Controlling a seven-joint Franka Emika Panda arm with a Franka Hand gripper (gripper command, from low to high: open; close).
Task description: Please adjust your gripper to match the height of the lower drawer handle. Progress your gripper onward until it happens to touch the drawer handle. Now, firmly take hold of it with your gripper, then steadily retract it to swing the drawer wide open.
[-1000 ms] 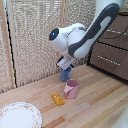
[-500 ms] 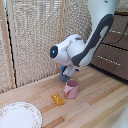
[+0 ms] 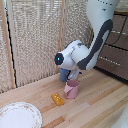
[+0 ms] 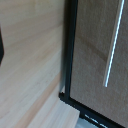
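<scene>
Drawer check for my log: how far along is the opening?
Nothing looks done: in the wrist view the drawer front sits closed in its frame, its drawer handle untouched. In hand: the arm hangs above the table, approaching. Left: matching height, touching, gripping, pulling. The gripper is not clearly visible.

The gripper (image 3: 65, 75) is mostly hidden behind the arm's wrist, so its jaws cannot be judged. The drawer handle (image 4: 114, 42) is cut off by the wrist view's edge. The plate (image 3: 17, 116) is cut by the exterior view's edge.
</scene>
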